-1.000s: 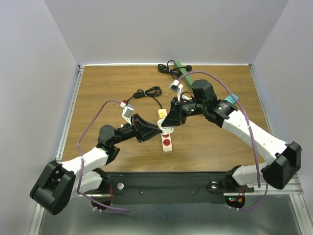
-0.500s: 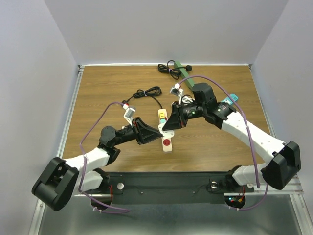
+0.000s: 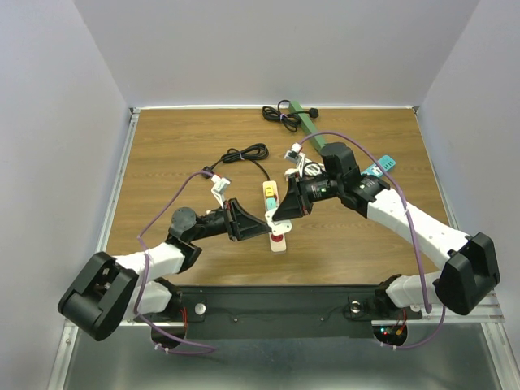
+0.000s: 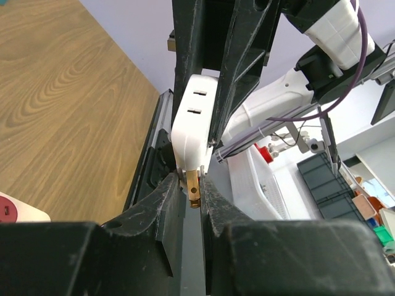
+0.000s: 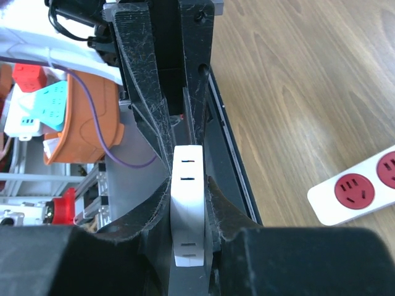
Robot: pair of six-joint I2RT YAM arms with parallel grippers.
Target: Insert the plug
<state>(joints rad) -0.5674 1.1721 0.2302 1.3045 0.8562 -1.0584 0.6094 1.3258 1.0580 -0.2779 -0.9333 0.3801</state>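
Right tool [image 5: 188,188]: clenched on the white plug [image 5: 187,166], held above the worktop [image 3: 179,146].
Left tool [image 4: 188,185]: flanking the plug's brass prong [image 4: 194,191]; I cannot tell whether it grips.
Power strip [image 3: 279,238]: lying just below.
Risk: the plug twists between my tools, so the prong misses its slot.

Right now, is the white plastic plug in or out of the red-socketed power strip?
Out: the white plastic plug shows a bare brass prong; the white power strip lies apart.
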